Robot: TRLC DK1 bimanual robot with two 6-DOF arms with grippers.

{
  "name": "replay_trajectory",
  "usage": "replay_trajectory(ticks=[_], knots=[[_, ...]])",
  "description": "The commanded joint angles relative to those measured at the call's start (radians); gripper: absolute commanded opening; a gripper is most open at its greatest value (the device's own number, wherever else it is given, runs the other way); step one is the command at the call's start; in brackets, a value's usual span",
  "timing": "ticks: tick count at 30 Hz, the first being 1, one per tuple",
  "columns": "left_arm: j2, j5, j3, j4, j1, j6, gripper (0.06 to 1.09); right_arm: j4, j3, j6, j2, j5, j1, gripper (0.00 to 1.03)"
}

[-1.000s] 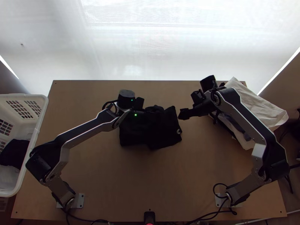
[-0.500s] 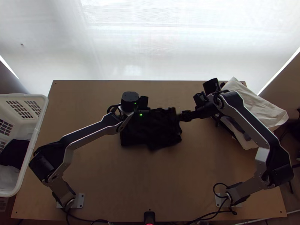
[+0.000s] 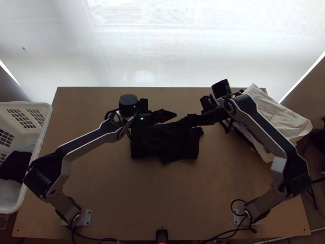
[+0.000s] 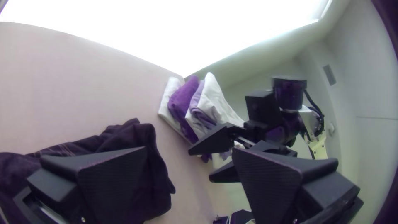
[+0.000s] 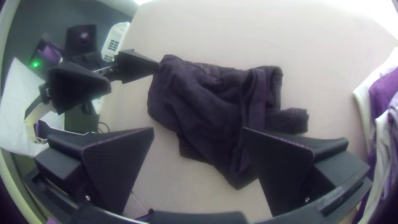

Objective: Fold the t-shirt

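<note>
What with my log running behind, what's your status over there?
Left hand and right hand open, gripping nothing. Dark t-shirt on table, compact but rumpled. Possible obstruction: hands facing each other, might crowd.

Shirt: your black cloth t-shirt (image 3: 164,145) lies in a compact, uneven bundle on the light wooden table (image 3: 122,191).
Left gripper (image 3: 165,116): you have it at the bundle's far edge.
Right gripper (image 3: 192,120): near its far right corner.
Basket: white slotted plastic basket (image 3: 39,146) on your left, dark cloth (image 3: 15,166) inside.
Far right: you see cream cloth (image 3: 280,114).
</note>
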Motion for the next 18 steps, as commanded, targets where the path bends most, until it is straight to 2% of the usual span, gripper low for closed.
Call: replay_trajectory(ticks=[1,7,10,11,14,18], knots=[[-0.044,0.005,-0.049,-0.065,0.073,0.026,1.05,-0.008,0.049,0.072,0.165,-0.131,0.009,0.99],[-0.084,-0.02,-0.082,-0.077,0.089,0.026,1.05,0.005,0.126,0.143,0.279,-0.145,0.075,0.99],[-0.093,-0.026,-0.092,-0.077,0.09,0.026,1.05,0.012,0.164,0.143,0.303,-0.122,0.112,0.99],[-0.095,-0.026,-0.092,-0.077,0.092,0.026,1.05,0.024,0.169,0.135,0.307,-0.073,0.113,0.99],[-0.099,-0.027,-0.091,-0.072,0.101,0.027,1.05,0.054,0.171,0.068,0.302,0.185,0.115,0.99],[-0.107,-0.027,-0.094,-0.071,0.113,0.027,1.05,0.097,0.166,0.045,0.285,0.368,0.077,0.99]])
